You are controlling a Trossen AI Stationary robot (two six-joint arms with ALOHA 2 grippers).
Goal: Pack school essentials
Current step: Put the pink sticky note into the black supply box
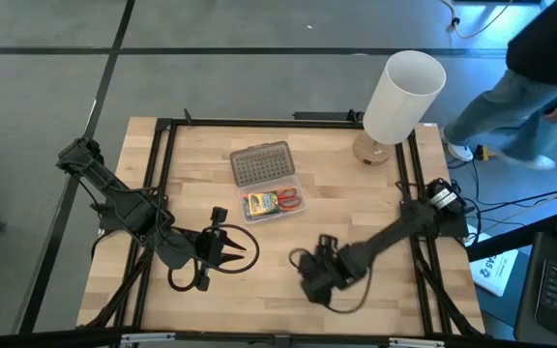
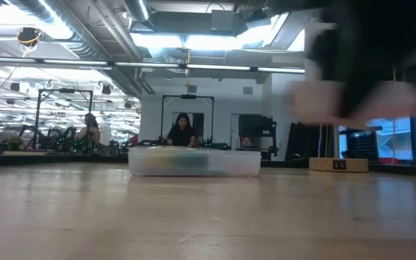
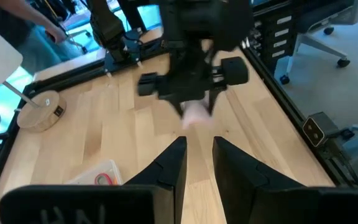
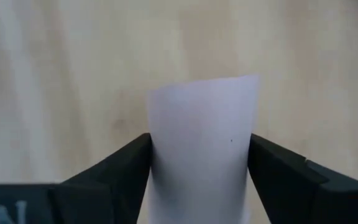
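Right pincer (image 4: 199,180), at about 5 o'clock on the bench (image 1: 356,208), grasps a pale square pad (image 4: 202,149) between its two fingers; only the right wrist view shows this clearly, while the left wrist view catches a pinkish scrap under that pincer and the high view hides it beneath the arm. Left pincer (image 1: 245,250) rests near 7 o'clock, its fingers (image 3: 166,171) drawn close with a narrow gap and nothing between them. A tall white cylinder (image 1: 403,97) stands at 1 o'clock by the bench's far edge. The clear case (image 1: 269,188) sits just past centre toward 12 o'clock, lid back, crayon box (image 1: 257,204) and red-handled scissors (image 1: 287,201) inside. Bare wood lies between the two pincers. A person (image 1: 530,77) stands beyond the far right corner.
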